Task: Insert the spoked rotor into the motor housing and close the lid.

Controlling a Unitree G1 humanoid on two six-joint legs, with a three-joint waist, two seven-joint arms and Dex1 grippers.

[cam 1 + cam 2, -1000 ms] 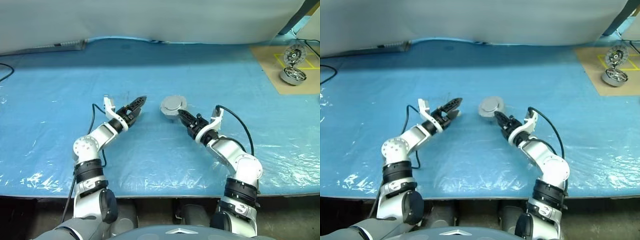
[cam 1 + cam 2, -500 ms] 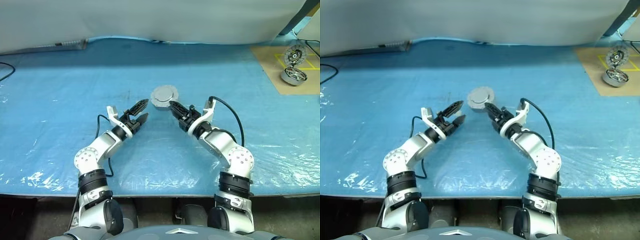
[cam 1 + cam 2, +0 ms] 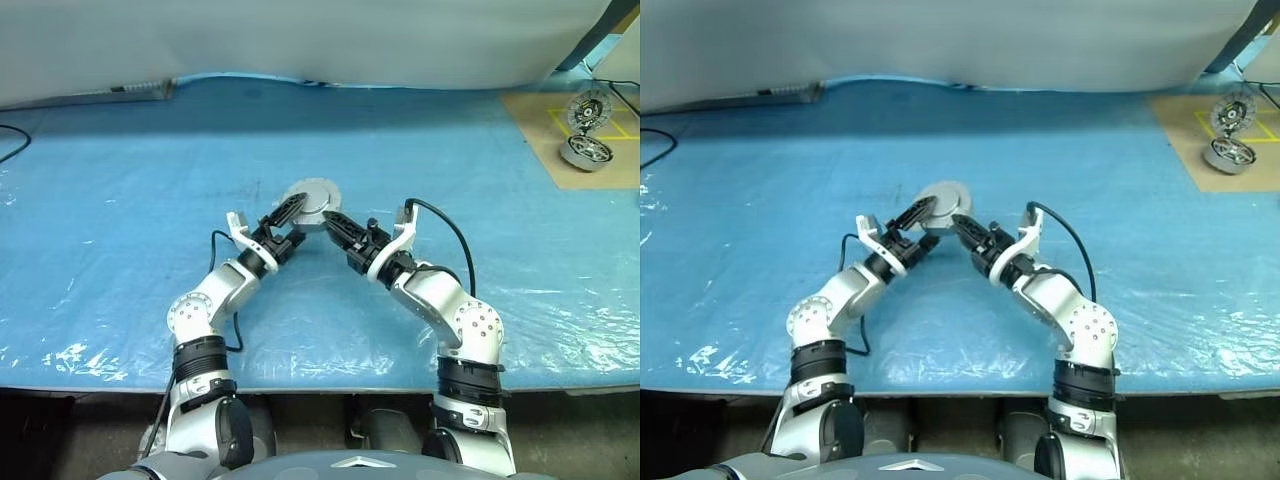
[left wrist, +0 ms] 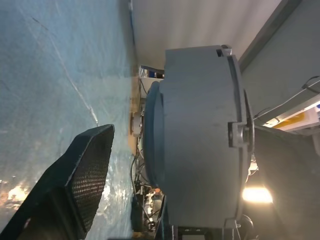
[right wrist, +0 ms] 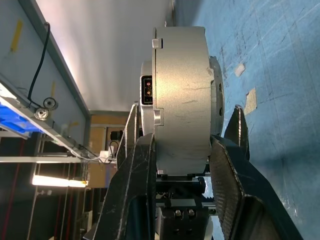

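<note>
Both arms swung inward, right gripper (image 3: 335,220) clenching the squat round silver motor housing (image 3: 311,199), left gripper (image 3: 287,218) released around it; I'd close gently, squarely.

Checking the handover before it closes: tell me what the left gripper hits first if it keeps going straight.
Most likely the motor housing held in the right gripper; the left gripper already straddles it.

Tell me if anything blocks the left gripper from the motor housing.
Nothing visible does. The right gripper is shut on the motor housing, lifted above the blue table cover, and the open left gripper is right at it, one finger beside its wall.
</note>
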